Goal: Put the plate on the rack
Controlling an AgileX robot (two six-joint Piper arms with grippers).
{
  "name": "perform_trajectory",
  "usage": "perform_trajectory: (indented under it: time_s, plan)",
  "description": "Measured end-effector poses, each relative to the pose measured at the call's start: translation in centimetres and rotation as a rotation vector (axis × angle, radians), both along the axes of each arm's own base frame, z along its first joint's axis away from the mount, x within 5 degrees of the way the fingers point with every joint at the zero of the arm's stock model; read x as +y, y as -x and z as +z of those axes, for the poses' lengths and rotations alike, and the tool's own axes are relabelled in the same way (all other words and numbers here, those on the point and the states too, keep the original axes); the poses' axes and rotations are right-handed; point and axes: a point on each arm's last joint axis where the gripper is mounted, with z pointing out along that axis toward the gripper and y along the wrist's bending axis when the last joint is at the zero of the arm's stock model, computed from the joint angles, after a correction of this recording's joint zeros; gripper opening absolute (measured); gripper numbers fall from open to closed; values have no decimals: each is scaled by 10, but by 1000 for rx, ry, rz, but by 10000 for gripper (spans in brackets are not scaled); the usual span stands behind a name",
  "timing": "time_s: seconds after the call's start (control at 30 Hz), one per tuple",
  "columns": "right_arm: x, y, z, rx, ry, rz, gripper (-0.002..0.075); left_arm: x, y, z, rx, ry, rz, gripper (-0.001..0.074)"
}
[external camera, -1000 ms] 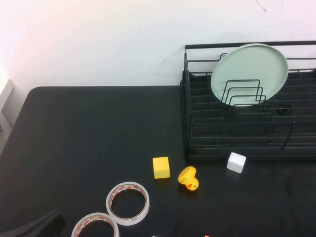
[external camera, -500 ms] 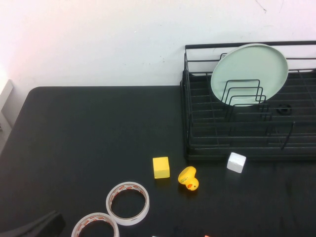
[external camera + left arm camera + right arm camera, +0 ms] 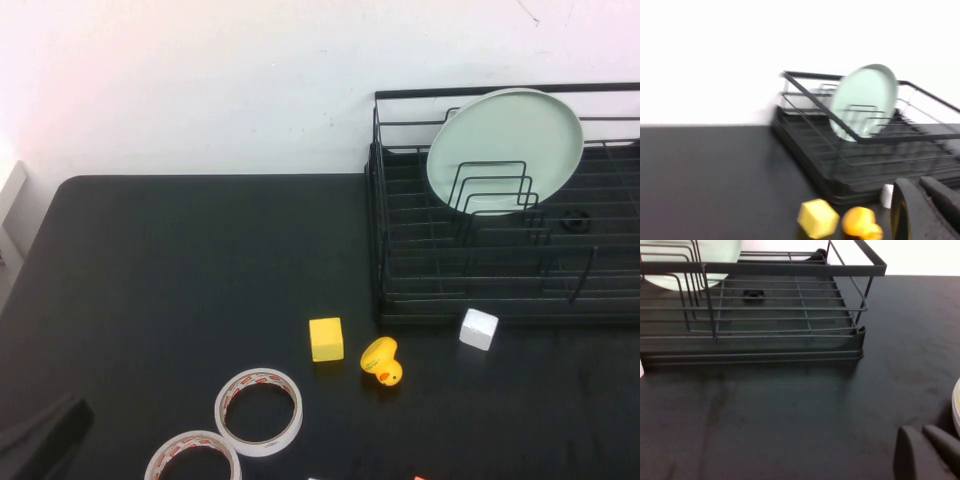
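The pale mint-green plate (image 3: 505, 140) stands upright in the black wire rack (image 3: 480, 280) at the back right, leaning on the high back rail behind the divider loops. My left gripper (image 3: 40, 440) is at the table's front left corner, far from the rack, shut and empty. In the left wrist view my left gripper (image 3: 927, 200) shows with the plate (image 3: 865, 100) and rack (image 3: 840, 155) ahead. My right gripper (image 3: 925, 445) is out of the high view; it is shut and empty, low over the table in front of the rack (image 3: 790, 355).
A yellow cube (image 3: 326, 339), a yellow duck (image 3: 382, 362) and a white cube (image 3: 478, 328) lie just in front of the rack. Two white tape rolls (image 3: 259, 411) (image 3: 193, 455) lie near the front edge. A small black piece (image 3: 574, 220) lies in the rack.
My left gripper has drawn back to the left, toward the table's front left corner. The plate and rack have not moved.
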Motion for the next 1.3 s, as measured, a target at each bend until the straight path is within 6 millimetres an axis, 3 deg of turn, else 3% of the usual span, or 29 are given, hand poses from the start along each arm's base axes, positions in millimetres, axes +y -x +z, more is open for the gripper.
perform_trajectory:
  time_s: [0.2, 0.4, 0.67, 1.0, 1.17, 1.3]
  plan:
    - [0, 0, 0, 0, 0, 0, 12, 6, -4, -16, -15, -80, 80, -1]
    - [0, 0, 0, 0, 0, 0, 12, 13, -5, -49, 107, -14, 155, -1]
    - [0, 0, 0, 0, 0, 0, 12, 14, -5, -49, 132, 49, 165, -1]
    - [0, 0, 0, 0, 0, 0, 12, 13, -5, -46, 74, -10, 156, -1]
    - [0, 0, 0, 0, 0, 0, 12, 17, -6, -39, -16, -10, 212, -1]
    - [0, 0, 0, 0, 0, 0, 12, 23, -7, -45, 54, -6, 302, -1]
